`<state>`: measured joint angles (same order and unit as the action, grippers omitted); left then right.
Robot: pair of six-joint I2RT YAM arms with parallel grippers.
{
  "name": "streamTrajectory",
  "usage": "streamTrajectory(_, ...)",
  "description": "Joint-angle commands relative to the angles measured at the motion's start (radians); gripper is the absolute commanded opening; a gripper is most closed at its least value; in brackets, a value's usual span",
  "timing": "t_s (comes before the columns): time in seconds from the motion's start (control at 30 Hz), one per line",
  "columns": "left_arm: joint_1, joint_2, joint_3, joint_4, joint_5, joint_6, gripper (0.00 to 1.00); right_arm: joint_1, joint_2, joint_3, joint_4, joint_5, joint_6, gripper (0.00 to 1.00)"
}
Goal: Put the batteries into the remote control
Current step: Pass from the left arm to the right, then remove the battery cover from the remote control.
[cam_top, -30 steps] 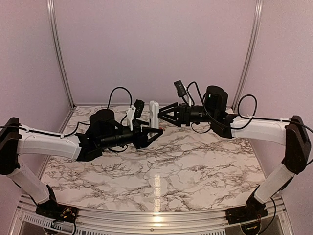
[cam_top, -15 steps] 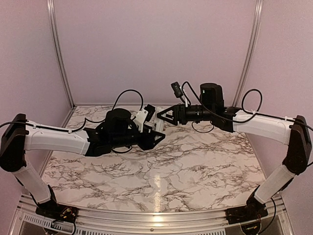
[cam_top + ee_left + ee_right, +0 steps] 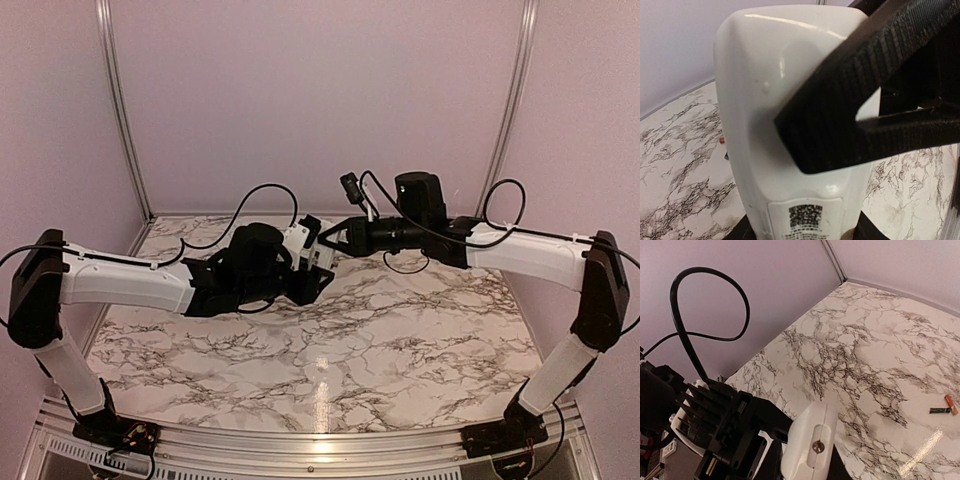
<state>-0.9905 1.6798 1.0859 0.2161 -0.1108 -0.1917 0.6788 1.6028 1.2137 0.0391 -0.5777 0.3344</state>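
Note:
The remote control [image 3: 760,100] is white and held above the table between both arms. My left gripper [image 3: 805,231] is shut on its lower end, by the printed label. My right gripper [image 3: 807,469] is shut on the opposite end of the remote control [image 3: 807,442], and one of its black fingers [image 3: 860,85] lies across the plain white back. In the top view the remote control [image 3: 319,256] shows only as a small white patch where the left gripper [image 3: 316,270] and the right gripper [image 3: 326,240] meet. A battery [image 3: 943,410] lies loose on the marble; a red speck of battery [image 3: 721,141] shows beside the remote.
The marble table [image 3: 330,350] spreads below both arms. Purple walls with metal corner posts [image 3: 120,110] close the back and sides. A black cable [image 3: 700,300] loops over the left arm's wrist.
The left arm has lowered the remote and tilted it from upright. The right gripper has shut on its free end.

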Motion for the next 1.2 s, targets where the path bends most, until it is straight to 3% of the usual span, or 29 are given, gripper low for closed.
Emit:
streamTrajectory(0.0,-0.005,0.0,0.039,-0.005,-0.005,0.003,0.23,-0.008,0.014,0.032,-0.021,0.002,-0.006,0.08)
streamTrajectory(0.07,-0.004,-0.022,0.025,-0.007,0.017,0.014,0.52,-0.022,0.006,0.018,0.005,-0.033,0.01,0.04)
streamTrajectory(0.13,-0.001,-0.052,0.003,-0.005,0.05,0.031,0.72,-0.043,-0.005,0.0,0.032,-0.073,0.03,0.02)
streamTrajectory(0.23,0.006,-0.114,-0.04,0.002,0.079,0.062,0.88,-0.062,-0.026,-0.027,0.055,-0.107,0.045,0.01)
streamTrajectory(0.33,0.017,-0.182,-0.085,0.005,0.078,0.08,0.96,-0.074,-0.034,-0.039,0.052,-0.147,0.048,0.0)
streamTrajectory(0.5,0.039,-0.25,-0.136,-0.013,0.049,0.119,0.97,-0.095,-0.04,-0.071,0.075,-0.2,0.077,0.0)
streamTrajectory(0.83,-0.015,-0.343,-0.286,0.007,0.065,0.532,0.78,-0.109,-0.024,-0.128,0.161,-0.336,0.234,0.0)
streamTrajectory(1.17,-0.081,-0.378,-0.386,0.123,0.065,0.701,0.67,-0.094,-0.013,-0.194,0.145,-0.357,0.297,0.0)
